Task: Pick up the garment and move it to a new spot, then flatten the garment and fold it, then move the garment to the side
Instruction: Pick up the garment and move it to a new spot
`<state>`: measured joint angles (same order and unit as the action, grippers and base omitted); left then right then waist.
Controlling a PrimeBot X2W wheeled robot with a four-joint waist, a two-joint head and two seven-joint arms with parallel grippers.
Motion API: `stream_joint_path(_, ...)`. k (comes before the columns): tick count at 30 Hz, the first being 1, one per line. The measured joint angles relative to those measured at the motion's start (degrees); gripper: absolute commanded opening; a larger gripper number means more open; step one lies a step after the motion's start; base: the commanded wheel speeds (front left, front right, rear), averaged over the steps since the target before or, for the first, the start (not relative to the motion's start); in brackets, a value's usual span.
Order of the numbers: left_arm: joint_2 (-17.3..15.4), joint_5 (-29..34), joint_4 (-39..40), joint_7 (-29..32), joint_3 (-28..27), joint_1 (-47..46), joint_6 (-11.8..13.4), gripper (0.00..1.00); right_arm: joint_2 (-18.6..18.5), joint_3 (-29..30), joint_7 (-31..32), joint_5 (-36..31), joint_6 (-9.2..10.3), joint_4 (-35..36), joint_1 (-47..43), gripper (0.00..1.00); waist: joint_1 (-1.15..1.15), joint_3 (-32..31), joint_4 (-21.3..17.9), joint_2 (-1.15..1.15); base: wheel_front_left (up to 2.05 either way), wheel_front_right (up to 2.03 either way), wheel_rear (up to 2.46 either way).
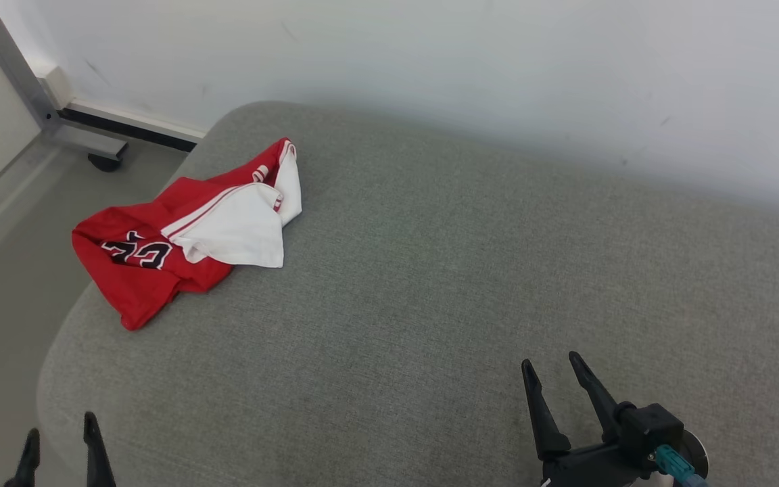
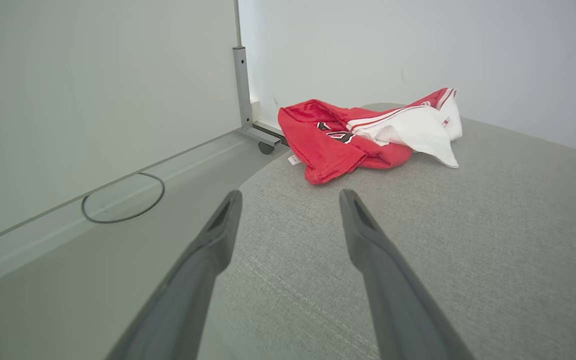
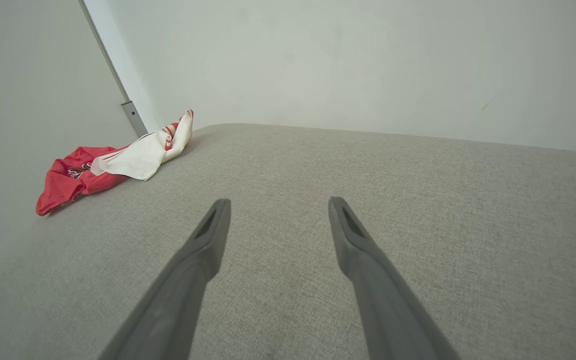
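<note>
Now our left gripper (image 1: 60, 425) is spread and empty, ready to reach | garment (image 1: 190, 230) lies crumpled near the left edge of the grey cushion (image 1: 443, 270), closer to that arm | our right gripper (image 1: 552, 360) is spread too, empty, well apart.

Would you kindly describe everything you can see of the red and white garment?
The garment is a red jersey-like piece with a white panel, striped trim and black lettering. It looks like thin mesh and lies crumpled, white over red, at the left edge of the grey cushion; nothing else touches it.
</note>
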<state>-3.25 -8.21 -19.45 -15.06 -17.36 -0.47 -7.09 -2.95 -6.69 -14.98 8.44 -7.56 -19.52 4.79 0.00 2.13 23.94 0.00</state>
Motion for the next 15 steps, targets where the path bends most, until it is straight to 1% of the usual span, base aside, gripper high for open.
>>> stream_joint_path(3, -1.5, -0.4, -1.8, 0.0, 0.5, -3.6, -0.1, 1.0, 0.0, 0.3, 0.0, -1.2, 0.0, 0.4, 1.0, 1.0, 0.0, 1.9, -0.8, 0.0, 0.0, 0.0, 0.0)
stream_joint_path(10, -6.8, -1.4, -7.6, 0.0, 5.4, -14.6, -0.4, 1.0, -0.1, 0.9, 0.0, -4.2, 0.0, 2.8, 5.0, 1.0, 0.01, 7.4, -2.9, 0.0, 0.0, 0.0, 0.0)
stream_joint_path(15, -12.6, -5.2, -12.9, 0.0, 8.8, -23.6, -0.4, 1.0, -1.5, 0.6, 0.0, -5.2, 0.0, 4.1, 8.1, 1.0, 0.01, 11.9, -4.7, 0.0, 0.0, 0.0, 0.0)
